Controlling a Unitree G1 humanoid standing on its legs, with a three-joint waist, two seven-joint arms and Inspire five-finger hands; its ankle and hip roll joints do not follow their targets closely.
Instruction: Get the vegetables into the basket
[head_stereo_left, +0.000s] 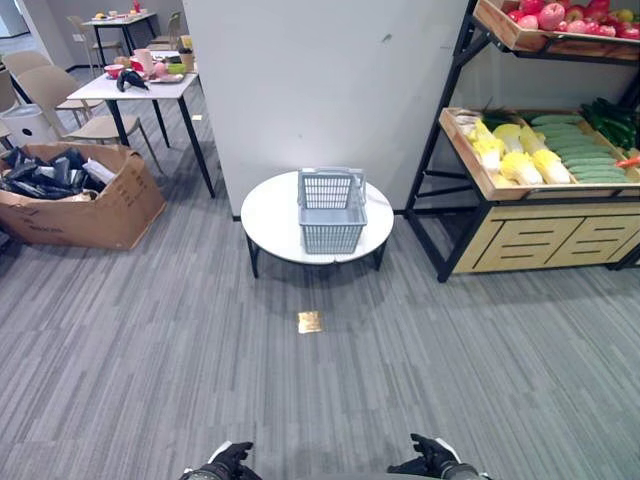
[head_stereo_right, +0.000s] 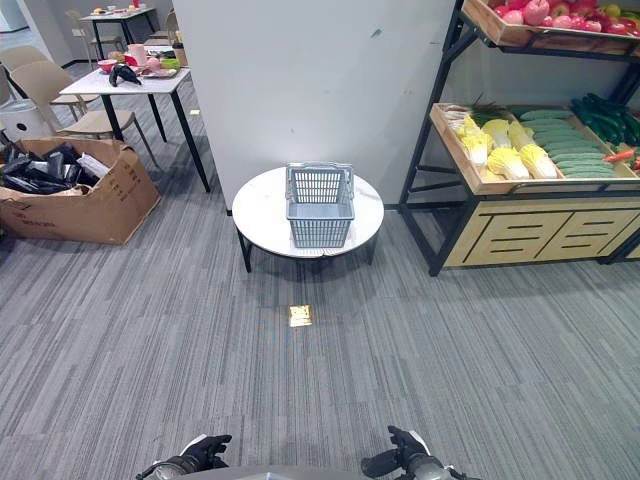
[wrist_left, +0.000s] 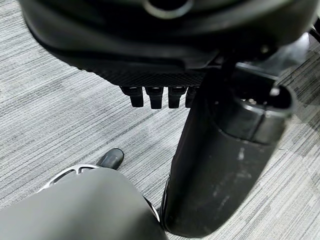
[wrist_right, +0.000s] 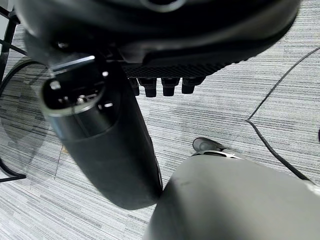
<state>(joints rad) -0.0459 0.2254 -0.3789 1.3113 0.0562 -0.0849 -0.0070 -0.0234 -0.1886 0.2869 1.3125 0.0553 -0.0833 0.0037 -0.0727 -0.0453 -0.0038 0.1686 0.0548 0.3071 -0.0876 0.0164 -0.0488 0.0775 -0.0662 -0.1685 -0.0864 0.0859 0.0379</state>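
Left eye view: the grey mesh basket (head_stereo_left: 331, 211) stands empty on the round white table (head_stereo_left: 268, 215); the vegetables (head_stereo_left: 545, 152), pale cabbages and green cucumbers, lie on the wooden shelf (head_stereo_left: 478, 160) beside it. Left robot hand (head_stereo_left: 230, 459) and right robot hand (head_stereo_left: 435, 455) hang low, fingers relaxed, holding nothing. Likely next: approach the shelf.

Left hand (head_stereo_left: 231, 459) low at 7 o'clock, fingers (wrist_left: 153, 97) loosely extended, thumb out, holding nothing. Right hand (head_stereo_left: 434, 455) low at 5 o'clock, fingers (wrist_right: 169, 87) likewise relaxed, empty. Hands well apart.
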